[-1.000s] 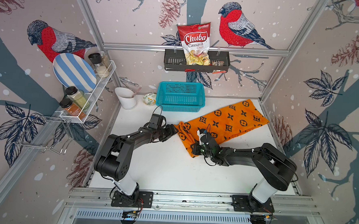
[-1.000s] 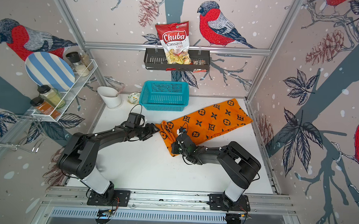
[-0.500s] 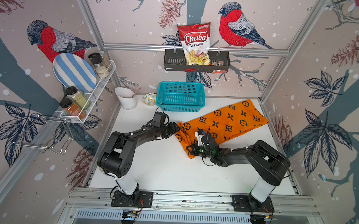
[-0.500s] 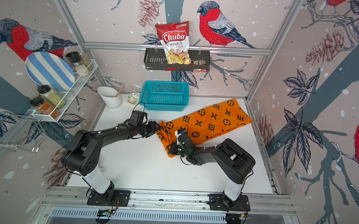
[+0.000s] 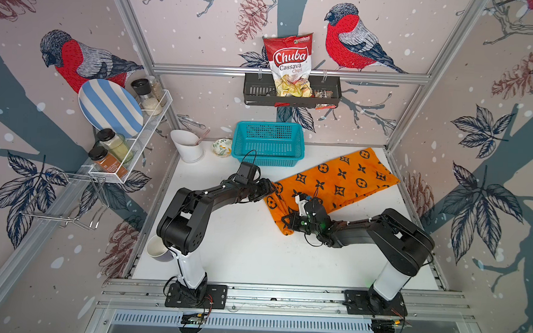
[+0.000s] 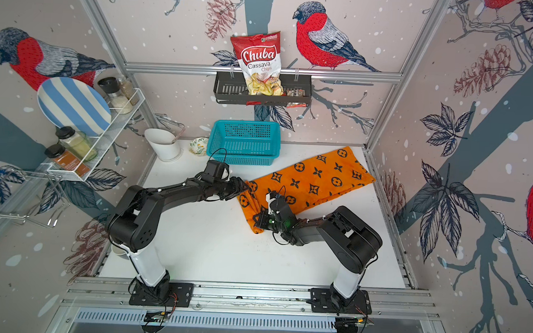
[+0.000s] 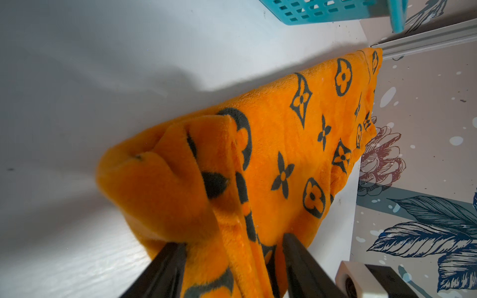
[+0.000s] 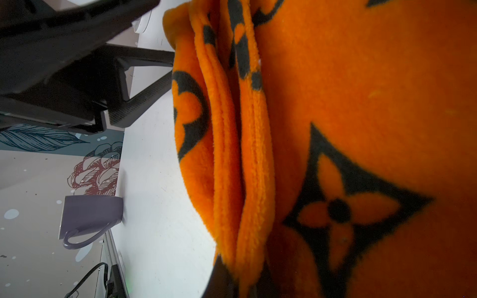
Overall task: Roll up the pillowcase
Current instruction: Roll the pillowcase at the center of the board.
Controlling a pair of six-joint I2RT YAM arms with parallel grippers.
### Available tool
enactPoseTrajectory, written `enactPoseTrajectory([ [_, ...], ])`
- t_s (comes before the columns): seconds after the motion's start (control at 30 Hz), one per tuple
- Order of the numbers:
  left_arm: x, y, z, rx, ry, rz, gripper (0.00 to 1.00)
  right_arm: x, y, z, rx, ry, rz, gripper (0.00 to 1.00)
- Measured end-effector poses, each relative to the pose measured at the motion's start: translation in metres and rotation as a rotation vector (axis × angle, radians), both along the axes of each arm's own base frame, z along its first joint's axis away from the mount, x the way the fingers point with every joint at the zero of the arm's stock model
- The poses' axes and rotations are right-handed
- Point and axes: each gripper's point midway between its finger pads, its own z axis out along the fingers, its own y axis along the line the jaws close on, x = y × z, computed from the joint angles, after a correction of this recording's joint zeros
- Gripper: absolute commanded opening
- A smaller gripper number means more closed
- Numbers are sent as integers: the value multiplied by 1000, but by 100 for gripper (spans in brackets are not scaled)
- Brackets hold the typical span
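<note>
First turn: the pillowcase [image 5: 339, 180] bunches at lower left. Right claw [image 5: 287, 220] pinches it shut; left claw [image 7: 232, 258] straddles the fold, grip unclear. Next, likely roll toward upper right.

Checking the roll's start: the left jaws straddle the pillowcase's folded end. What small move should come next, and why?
Probably close the left gripper on the fold: its jaws stand apart around a doubled edge of the pillowcase, while the right gripper is shut on the near corner. With both corners pinched, the end could turn over evenly.
</note>
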Motion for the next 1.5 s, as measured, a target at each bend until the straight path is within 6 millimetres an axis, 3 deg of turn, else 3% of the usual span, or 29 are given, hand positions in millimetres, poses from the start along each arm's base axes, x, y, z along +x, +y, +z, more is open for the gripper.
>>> enactPoseTrajectory([
  [0.13,8,-9,1,-11,2,3,49,0,-1,0,2,4,2,1],
  [0.23,12,-15,-4,-9,14,0,49,1,0,0,2,4,2,32],
  [0.3,14,-18,-7,-12,30,8,48,1,0,0,-5,5,2,56],
  [0.33,15,-19,-9,-8,31,8,48,2,-2,0,-15,4,-4,73],
  [0.37,15,-20,-11,-1,33,12,47,3,-3,1,-26,0,-11,79],
  [0.63,14,-22,-21,7,64,27,47,12,-19,30,-190,-149,-81,76],
  [0.83,15,-23,-22,7,67,31,47,14,-11,60,-342,-314,-91,57],
  [0.97,15,-23,-23,8,69,31,47,13,6,70,-375,-371,-32,44],
  [1.17,16,-23,-24,8,70,31,47,4,27,37,-402,-316,102,42],
  [1.5,17,-24,-23,8,67,30,49,16,4,14,-512,-321,97,64],
])
